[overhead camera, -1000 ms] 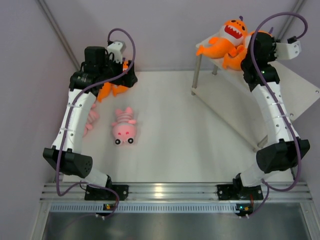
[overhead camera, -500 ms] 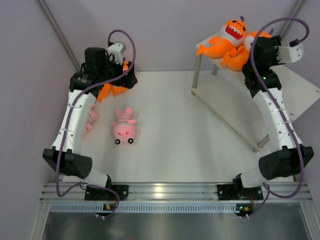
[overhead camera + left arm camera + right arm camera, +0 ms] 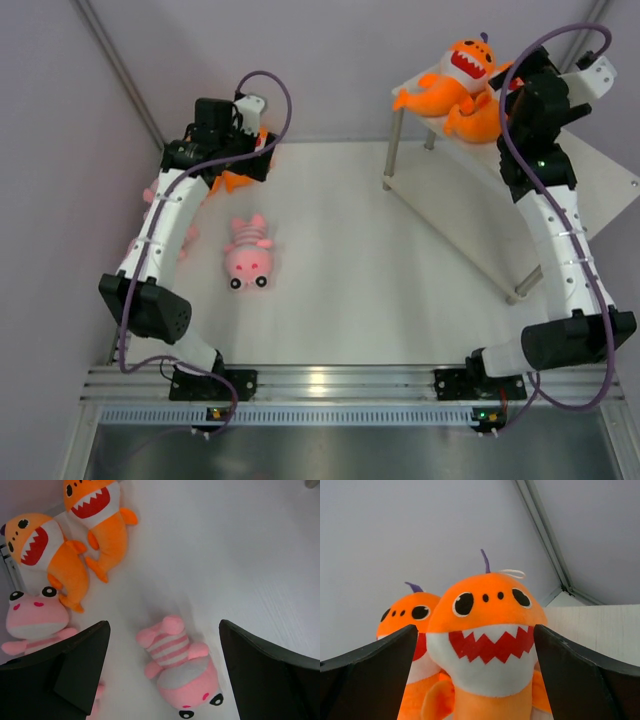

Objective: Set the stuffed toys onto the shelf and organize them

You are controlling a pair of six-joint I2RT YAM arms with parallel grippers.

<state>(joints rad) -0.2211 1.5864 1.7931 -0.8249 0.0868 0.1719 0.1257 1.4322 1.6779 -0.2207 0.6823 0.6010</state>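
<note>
The left end effector (image 3: 162, 623) hangs high over the desk (image 3: 240, 555), jaws spread wide and gripping nothing. Framed between its 2 fingers (image 3: 80, 665) in the wrist view, well below them, a striped plush (image 3: 177, 672) lies on the desk with its head toward the arm's base — untouched. Ahead of the end effector and to its left, 2 orange toys lie side by side with toothy mouths up: the far shark (image 3: 97, 515) and, left of it, the near shark (image 3: 45, 550). Just behind the near shark's tail, close by the left finger and partly hidden by it, a second plush (image 3: 32, 617) lies face up, pink with black eyes.

The right end effector (image 3: 475, 627) is raised at the far end of the shelf (image 3: 595, 180), level with the upper board, and its jaws are wide too. Straight ahead of it the front shark (image 3: 487, 630) sits upright on that board, facing the wrist camera. Its white face and red mouth fill the gap between the fingers; whether a finger touches it I cannot tell. Behind that toy and to the end effector's left, the back shark (image 3: 405, 617) peers out with a purple tuft on its head — the 2 touch.
</note>
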